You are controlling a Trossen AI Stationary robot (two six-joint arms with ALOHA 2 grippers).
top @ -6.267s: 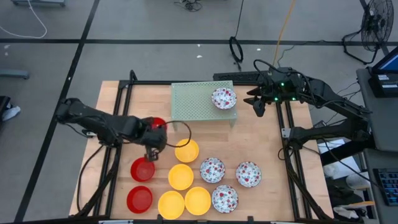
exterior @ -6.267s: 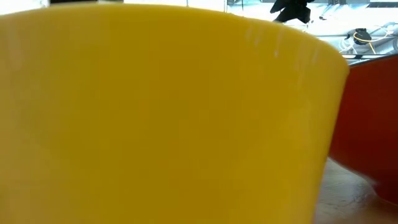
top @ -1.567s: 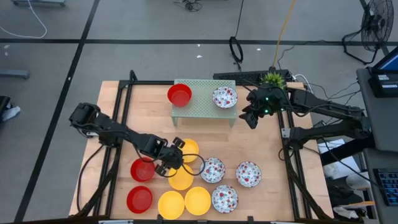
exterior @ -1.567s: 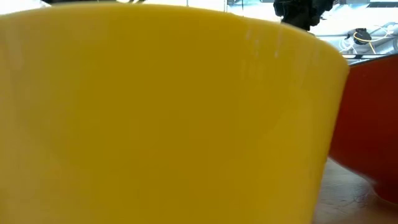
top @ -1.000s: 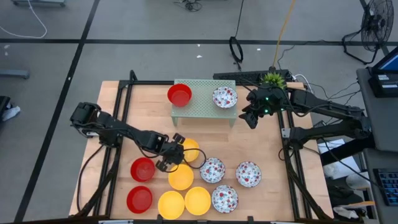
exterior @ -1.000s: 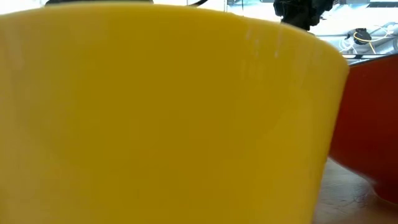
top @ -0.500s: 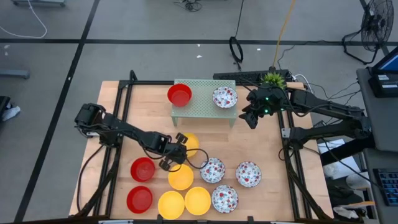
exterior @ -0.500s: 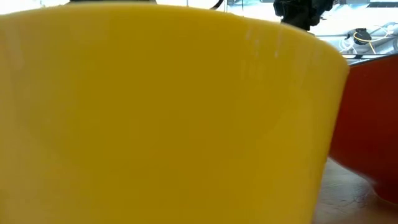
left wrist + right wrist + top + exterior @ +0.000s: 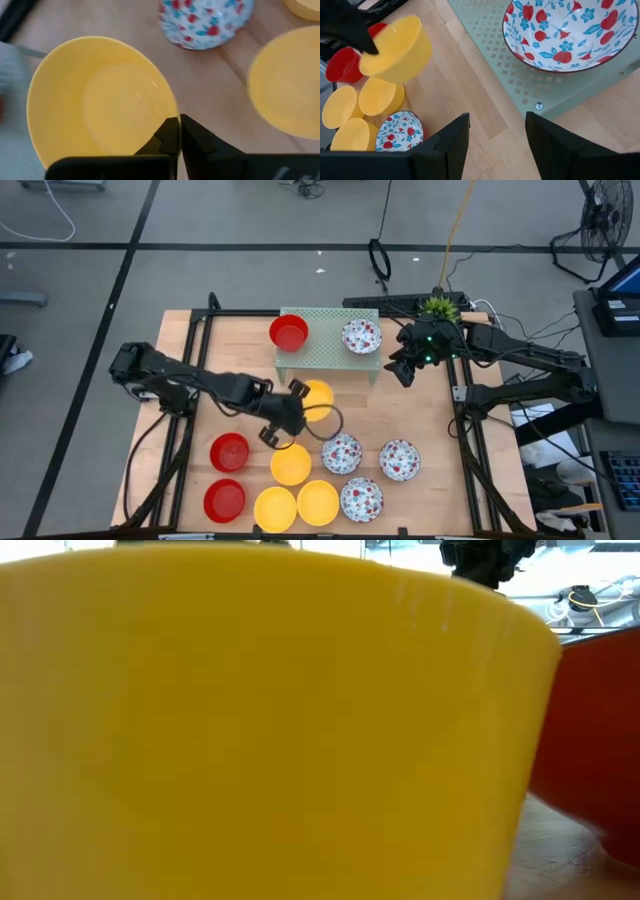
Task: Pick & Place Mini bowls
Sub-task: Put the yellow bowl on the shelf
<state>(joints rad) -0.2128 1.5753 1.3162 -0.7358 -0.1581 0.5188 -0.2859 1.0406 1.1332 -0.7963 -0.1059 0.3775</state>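
My left gripper (image 9: 175, 131) is clamped on the rim of a yellow bowl (image 9: 316, 400), lifted above the table near the green rack (image 9: 328, 340); I should keep it level and clear the rack's edge.

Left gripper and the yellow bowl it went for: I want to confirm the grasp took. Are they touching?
Touching. In the left wrist view the left gripper has its fingers pinched shut on the rim of the yellow bowl; the right wrist view shows that bowl lifted clear of the table.
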